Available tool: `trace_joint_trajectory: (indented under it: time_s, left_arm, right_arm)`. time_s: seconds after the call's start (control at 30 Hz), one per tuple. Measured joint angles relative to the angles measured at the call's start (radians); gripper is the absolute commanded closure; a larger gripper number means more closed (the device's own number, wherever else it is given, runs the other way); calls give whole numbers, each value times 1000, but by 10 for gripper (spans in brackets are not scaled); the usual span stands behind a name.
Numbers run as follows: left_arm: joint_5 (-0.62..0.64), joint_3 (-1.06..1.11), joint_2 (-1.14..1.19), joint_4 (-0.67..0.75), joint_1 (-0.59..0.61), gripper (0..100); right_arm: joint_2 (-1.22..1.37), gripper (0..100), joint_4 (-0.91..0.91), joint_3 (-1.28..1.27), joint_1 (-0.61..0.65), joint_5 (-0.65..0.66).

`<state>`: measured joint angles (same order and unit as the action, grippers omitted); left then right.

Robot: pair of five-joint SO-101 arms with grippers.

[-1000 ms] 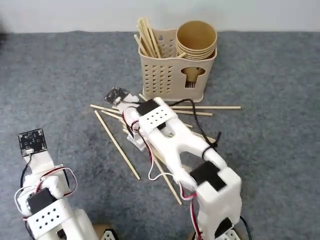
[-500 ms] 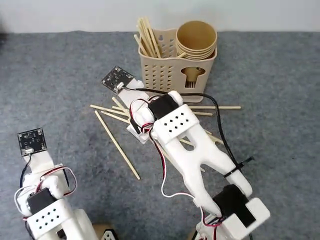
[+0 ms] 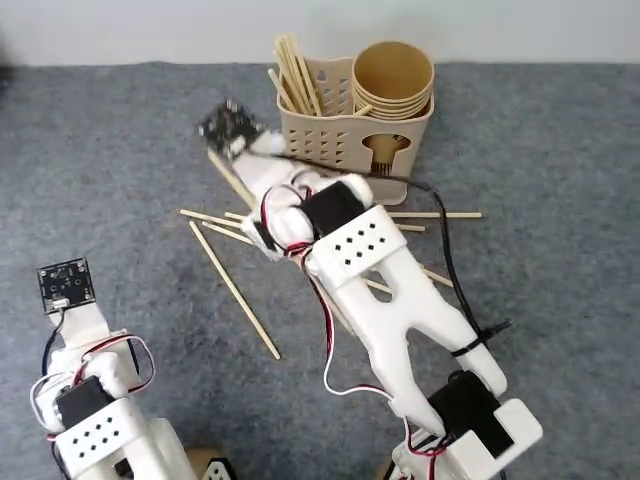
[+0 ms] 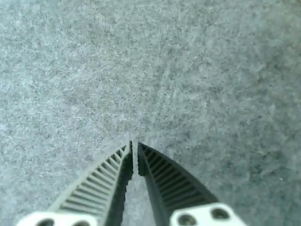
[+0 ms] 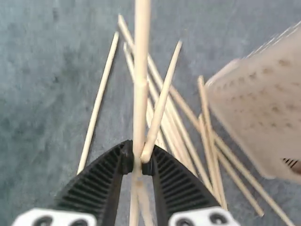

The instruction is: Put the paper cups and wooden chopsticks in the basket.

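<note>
My right gripper [image 5: 137, 160] pinches two chopsticks [image 5: 141, 56] lying 11-to-5 o'clock from above, my left gripper [image 4: 134, 153] is pressed together, and the basket [image 3: 320, 150] holds paper cups [image 3: 393, 75] and wooden chopsticks [image 3: 297, 72].

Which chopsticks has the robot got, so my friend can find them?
Find the beige basket at the back of the grey carpet. Beside it, the right gripper pinches two chopsticks. The other chopsticks lie loose on the carpet; these two are gripped.
</note>
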<state>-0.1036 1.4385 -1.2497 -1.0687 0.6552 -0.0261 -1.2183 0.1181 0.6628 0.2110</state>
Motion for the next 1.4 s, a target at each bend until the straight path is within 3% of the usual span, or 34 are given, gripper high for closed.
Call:
trace_joint_trajectory:
  time_s: [0.2, 0.43, 1.0, 1.3, 1.4]
  left_arm:
    - [0, 0, 0, 0, 0, 986]
    - [0, 0, 0, 0, 0, 986]
    - [0, 0, 0, 0, 0, 986]
    - [0, 0, 0, 0, 0, 986]
    - [0, 0, 0, 0, 0, 986]
  right_arm:
    - [0, 991, 12, 249, 0, -20]
    - [-2, 991, 147, 324, -8, -20]
    - [-2, 991, 698, 324, -196, -20]
    - [104, 985, 743, 324, -269, -20]
    - [186, 930, 733, 324, -296, -20]
